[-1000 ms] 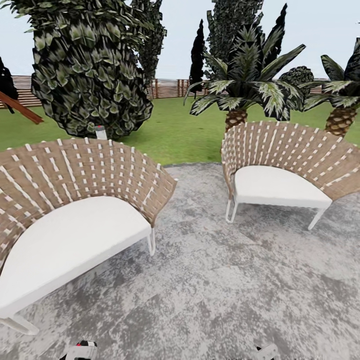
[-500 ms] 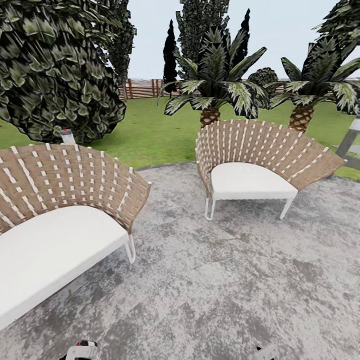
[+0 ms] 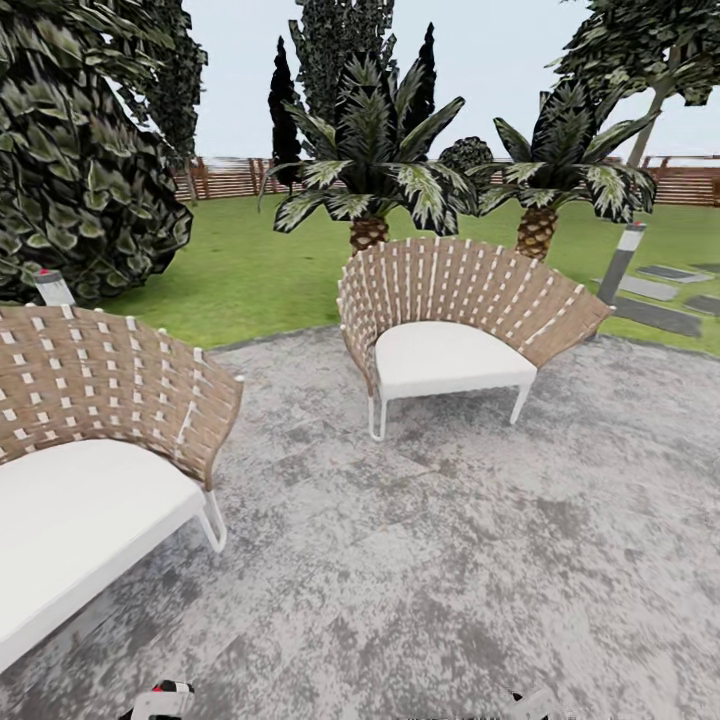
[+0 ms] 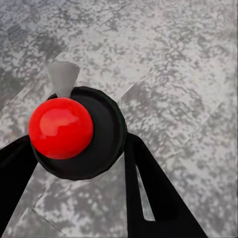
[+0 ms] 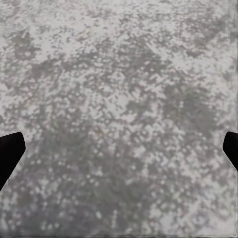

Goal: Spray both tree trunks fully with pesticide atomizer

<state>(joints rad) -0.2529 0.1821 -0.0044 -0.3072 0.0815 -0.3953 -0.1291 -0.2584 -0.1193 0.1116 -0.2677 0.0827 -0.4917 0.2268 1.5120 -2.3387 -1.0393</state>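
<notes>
The pesticide atomizer [image 4: 62, 128] shows in the left wrist view from above: a red button on a black round cap with a grey nozzle. My left gripper [image 4: 74, 148] is shut on it, one black finger [image 4: 148, 193] on each side, over grey paving. My right gripper [image 5: 119, 148] is open with only paving between its tips. Both grippers peek in at the head view's bottom edge, the left [image 3: 162, 702] and the right [image 3: 535, 703]. Far right on the lawn, a tree [image 3: 640, 45] with a bare grey trunk [image 3: 650, 112] rises behind a palm.
Two wicker chairs with white cushions stand on the paving, one near left [image 3: 110, 400] and one ahead [image 3: 450, 300]. Two scaly palms [image 3: 368, 190] [image 3: 550, 180] and a big leafy bush [image 3: 80, 170] stand behind. A grey post [image 3: 620, 262] is at right; a slat fence [image 3: 230, 180] rings the lawn.
The head camera has turned to the right, so the chairs and palms sit further left in the picture and the far-right tree and post have come into view. Both grippers hold as before.
</notes>
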